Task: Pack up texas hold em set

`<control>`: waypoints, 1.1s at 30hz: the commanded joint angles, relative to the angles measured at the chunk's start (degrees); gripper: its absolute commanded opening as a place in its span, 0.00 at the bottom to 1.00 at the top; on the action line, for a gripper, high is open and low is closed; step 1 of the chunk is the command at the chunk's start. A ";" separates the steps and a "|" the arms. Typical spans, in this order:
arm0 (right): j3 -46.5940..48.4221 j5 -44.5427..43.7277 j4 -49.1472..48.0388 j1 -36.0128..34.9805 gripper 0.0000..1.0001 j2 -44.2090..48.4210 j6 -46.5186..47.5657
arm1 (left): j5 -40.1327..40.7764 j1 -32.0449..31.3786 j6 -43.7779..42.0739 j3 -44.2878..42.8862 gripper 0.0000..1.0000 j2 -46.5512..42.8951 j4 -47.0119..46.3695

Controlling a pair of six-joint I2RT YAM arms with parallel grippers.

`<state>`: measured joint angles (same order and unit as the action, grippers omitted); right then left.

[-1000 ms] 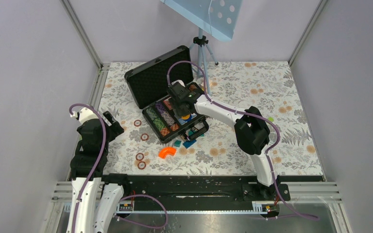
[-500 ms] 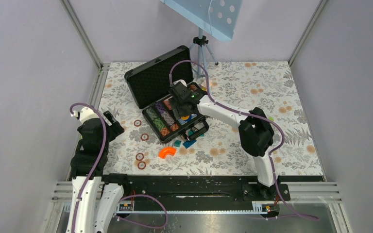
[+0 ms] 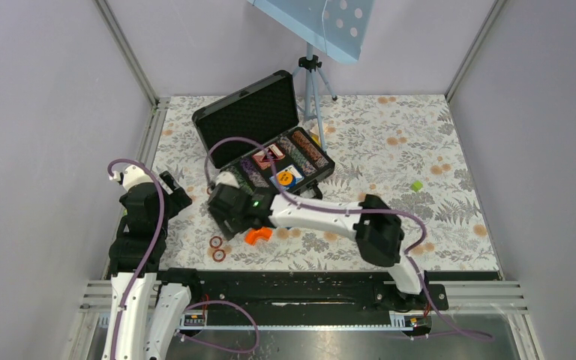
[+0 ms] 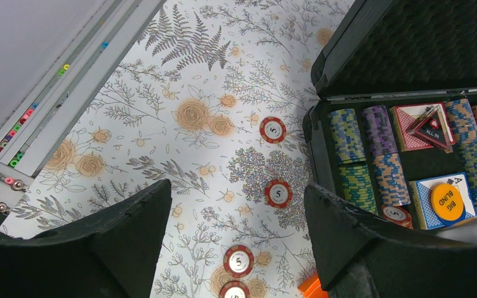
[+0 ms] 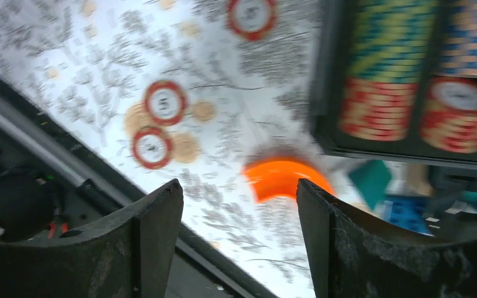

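The black hard briefcase point(image 3: 249, 112) has a smooth, faintly shiny dark rim. The black foam lining point(image 4: 422, 43) inside its lid looks matt, rough and dimpled. The rows of striped poker chips point(image 4: 346, 133) inside the briefcase look smooth, with a satin finish. In front of the briefcase, the orange curved plastic piece point(image 3: 257, 235) is glossy. It lies on the matt, floral-printed table cover point(image 3: 435, 142).

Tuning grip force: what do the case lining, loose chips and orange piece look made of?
Case lining: likely black foam; matte, dimpled egg-crate texture.
Loose chips: probably plastic or clay composite; printed red-white faces, dull sheen.
Orange piece: seemingly plastic; smooth, uniformly bright.
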<state>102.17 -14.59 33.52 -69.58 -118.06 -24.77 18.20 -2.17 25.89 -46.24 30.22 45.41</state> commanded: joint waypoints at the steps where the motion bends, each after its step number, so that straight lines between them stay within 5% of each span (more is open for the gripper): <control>1: 7.08 0.86 2.42 -3.96 0.74 -6.29 -5.15 | -0.03 0.33 -0.63 0.42 0.78 -0.41 -2.42; 15: 12.25 -2.03 0.68 -7.76 0.75 -14.89 -14.26 | 5.59 0.27 0.28 -0.60 0.78 -3.58 -1.41; 33: 28.35 -5.65 11.53 -9.47 0.73 -26.92 -14.53 | 5.67 0.16 0.21 -0.43 0.78 -5.39 -1.15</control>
<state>127.44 -17.10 40.71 -78.02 -143.72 -38.81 23.20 -2.17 25.98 -46.24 25.47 45.87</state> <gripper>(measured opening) 0.738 0.778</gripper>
